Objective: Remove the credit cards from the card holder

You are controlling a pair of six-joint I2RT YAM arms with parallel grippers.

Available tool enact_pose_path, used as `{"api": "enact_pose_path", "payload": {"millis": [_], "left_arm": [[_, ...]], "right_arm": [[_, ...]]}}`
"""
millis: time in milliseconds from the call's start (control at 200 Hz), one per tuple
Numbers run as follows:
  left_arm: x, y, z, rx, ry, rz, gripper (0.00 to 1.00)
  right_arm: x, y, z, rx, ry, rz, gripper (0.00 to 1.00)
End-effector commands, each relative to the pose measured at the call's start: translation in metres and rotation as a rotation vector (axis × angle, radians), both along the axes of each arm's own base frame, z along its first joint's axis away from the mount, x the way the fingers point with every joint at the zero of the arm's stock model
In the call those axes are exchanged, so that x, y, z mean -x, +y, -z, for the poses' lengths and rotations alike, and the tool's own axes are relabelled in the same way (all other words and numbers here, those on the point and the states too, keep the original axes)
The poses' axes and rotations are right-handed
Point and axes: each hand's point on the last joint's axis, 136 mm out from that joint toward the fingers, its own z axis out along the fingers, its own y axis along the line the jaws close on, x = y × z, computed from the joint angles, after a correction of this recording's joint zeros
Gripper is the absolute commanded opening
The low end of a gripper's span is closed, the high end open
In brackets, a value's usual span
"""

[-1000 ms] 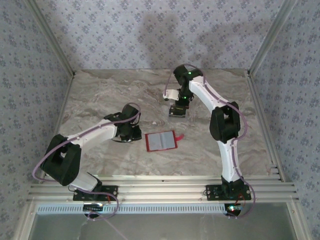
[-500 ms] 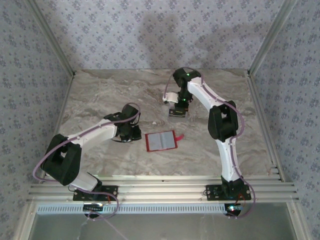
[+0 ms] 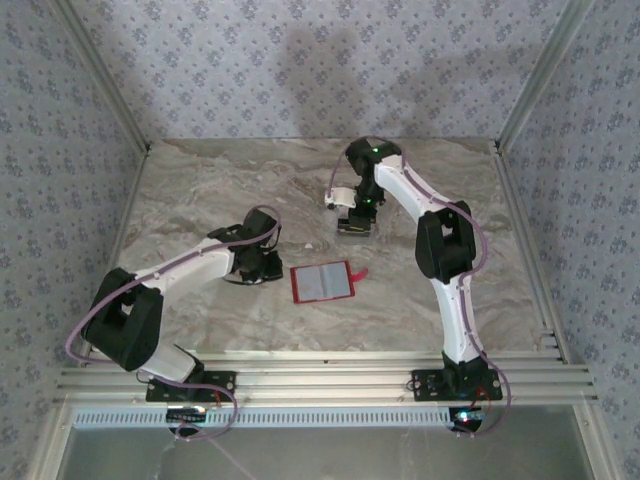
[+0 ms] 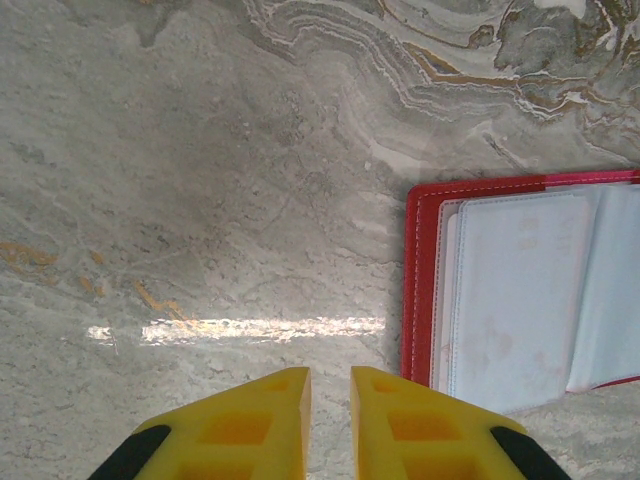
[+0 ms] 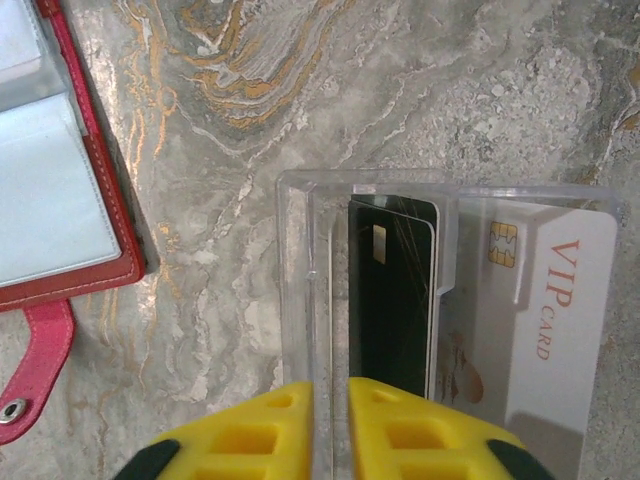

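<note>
The red wallet (image 3: 323, 282) lies open and flat on the marble table (image 3: 200, 200), between the two arms; its pale grey inner pocket faces up, and its small red tab (image 3: 360, 273) sticks out on the right side.

The left gripper (image 3: 257, 266) sits low over the table just left of the wallet; in the left wrist view the gripper (image 4: 330, 388) has its yellow fingers (image 4: 275, 415) slightly apart with nothing between them, and the wallet (image 4: 415, 290) lies just ahead and to the right, apart from them.

The right gripper (image 3: 355, 224) hangs over the table beyond the wallet; in the right wrist view the gripper (image 5: 330, 395) has its fingers drawn close, and the near edge of a clear sleeve (image 5: 300, 260) runs beneath the narrow gap, not pinched there.

In the sleeve lie a dark card (image 5: 390, 300) and, overlapping it on the right, a white card (image 5: 545, 320) with a gold chip and the letters VIP; both are outside the wallet (image 5: 50, 180), whose corner, tab (image 5: 45, 350) and snap (image 5: 12, 408) show at the left, well apart from the sleeve.
</note>
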Motion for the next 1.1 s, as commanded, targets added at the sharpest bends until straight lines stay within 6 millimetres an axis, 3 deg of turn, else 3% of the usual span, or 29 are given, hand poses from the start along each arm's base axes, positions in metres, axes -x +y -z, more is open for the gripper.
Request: {"api": "enact_pose_path", "payload": {"millis": [0, 300, 610, 894, 1094], "left_arm": [[0.001, 0.005, -0.006, -0.003, 0.001, -0.020, 0.19], [-0.001, 0.004, -0.010, -0.001, -0.007, -0.017, 0.19], [-0.004, 0.003, -0.013, -0.004, -0.015, -0.007, 0.19], [-0.010, -0.005, -0.009, 0.021, -0.016, -0.001, 0.19], [-0.017, -0.005, -0.009, 0.027, -0.025, -0.001, 0.19]], "right_arm": [[-0.003, -0.009, 0.003, 0.057, -0.067, -0.193, 0.22], [-0.022, -0.009, -0.034, 0.051, -0.262, -0.178, 0.25], [-0.015, -0.006, -0.063, 0.003, -0.364, -0.086, 0.26], [-0.007, 0.007, -0.079, -0.148, -0.325, 0.358, 0.27], [0.022, 0.022, -0.081, -0.287, -0.163, 0.709, 0.25]]}}
